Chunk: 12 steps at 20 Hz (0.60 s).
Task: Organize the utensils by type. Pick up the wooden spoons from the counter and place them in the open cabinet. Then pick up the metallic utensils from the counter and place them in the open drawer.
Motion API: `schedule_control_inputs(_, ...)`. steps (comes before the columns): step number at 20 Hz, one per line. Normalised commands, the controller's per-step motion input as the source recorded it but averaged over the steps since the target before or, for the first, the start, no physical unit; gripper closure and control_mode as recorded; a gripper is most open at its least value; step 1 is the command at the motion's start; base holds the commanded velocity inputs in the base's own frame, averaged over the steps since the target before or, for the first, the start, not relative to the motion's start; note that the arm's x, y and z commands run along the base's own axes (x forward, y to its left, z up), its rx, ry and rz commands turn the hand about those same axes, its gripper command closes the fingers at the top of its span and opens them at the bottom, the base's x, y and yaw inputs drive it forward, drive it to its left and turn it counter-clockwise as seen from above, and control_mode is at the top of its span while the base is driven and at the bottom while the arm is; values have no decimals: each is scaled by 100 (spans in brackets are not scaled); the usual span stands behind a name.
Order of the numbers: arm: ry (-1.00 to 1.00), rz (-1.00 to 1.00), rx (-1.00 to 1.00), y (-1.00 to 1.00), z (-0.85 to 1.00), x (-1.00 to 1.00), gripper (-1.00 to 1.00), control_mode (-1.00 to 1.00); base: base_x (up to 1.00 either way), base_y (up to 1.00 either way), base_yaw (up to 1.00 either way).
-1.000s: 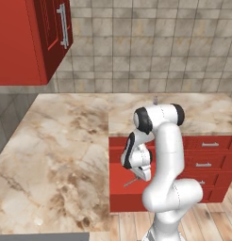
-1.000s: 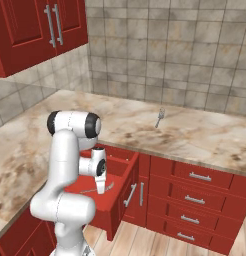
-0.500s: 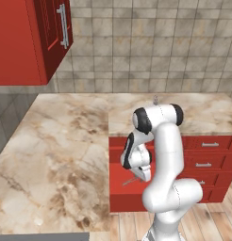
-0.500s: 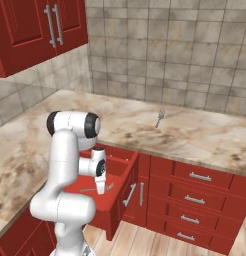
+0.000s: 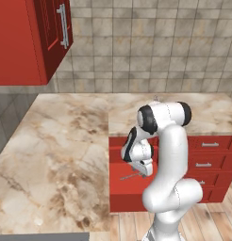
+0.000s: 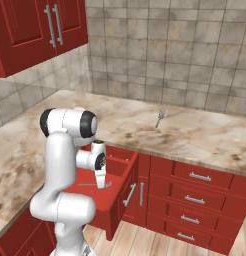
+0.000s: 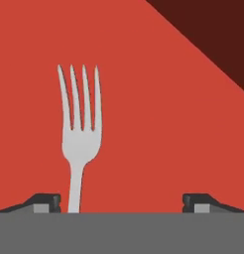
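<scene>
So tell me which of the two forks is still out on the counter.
The fork near the tiled back wall lies on the counter. The other fork lies inside the open drawer, on its red floor below the open gripper.

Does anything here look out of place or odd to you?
One fork lies alone on the counter, apart from the fork already in the open drawer. The gripper hangs over that drawer, jaws open. Nothing looks spilled or damaged.
</scene>
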Motion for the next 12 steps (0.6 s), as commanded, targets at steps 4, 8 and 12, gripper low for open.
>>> schedule_control_inputs(4,0,9,7,0,53,-4,-100,-100,0,0,0)
schedule_control_inputs(8,0,6,7,0,34,-5,-100,-100,0,0,0)
schedule_control_inputs(12,0,5,2,-3,33,0,-100,-100,0,0,0)
